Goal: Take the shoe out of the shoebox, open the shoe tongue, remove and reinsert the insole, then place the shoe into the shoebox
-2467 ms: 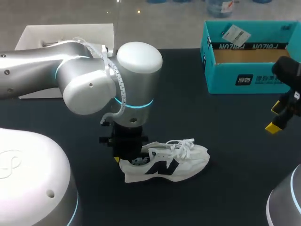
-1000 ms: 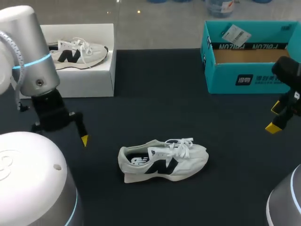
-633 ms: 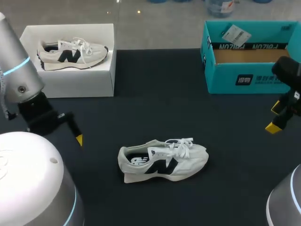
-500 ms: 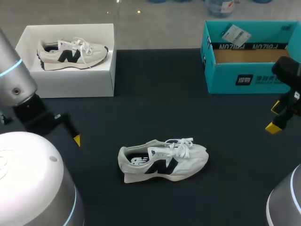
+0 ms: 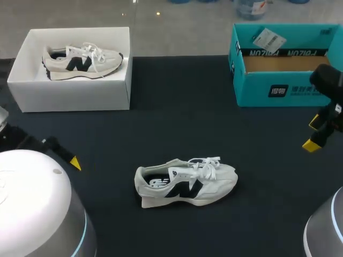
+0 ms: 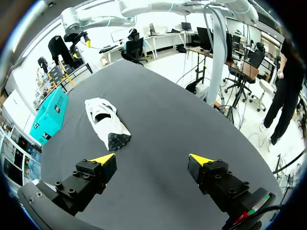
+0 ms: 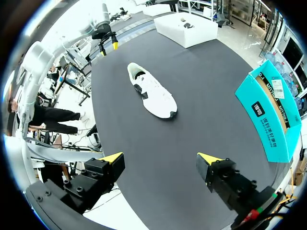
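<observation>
Head view, shoe: A white shoe (image 5: pixel 185 182) stands on its sole near the middle of the dark table (image 5: pixel 177 107), toe toward the right edge.
Head view, progress: The shoe is out of its box. What looks like the insole sits inside it, but whether the tongue and insole steps are done cannot be told. The return to the shoebox is evidently left.
Head view, surroundings: The open teal shoebox (image 5: pixel 268 88) waits empty at the far right corner. A white box (image 5: pixel 75 91) holding a second shoe (image 5: pixel 80 60) sits at the far left corner.
Head view, obstacles: Only bare table lies between shoe and teal shoebox, so the box's front wall is likely the one hurdle.
Head view, arms: The left gripper (image 5: pixel 68 159) hangs at the near left edge and the right gripper (image 5: pixel 315 134) at the right edge, both well apart from the shoe.
Left wrist view: The fingers are spread wide with nothing between them. The shoe lies ahead, heel end nearest.
Right wrist view: The fingers are likewise wide and empty. The shoe lies well ahead, with the teal shoebox off to one side.
</observation>
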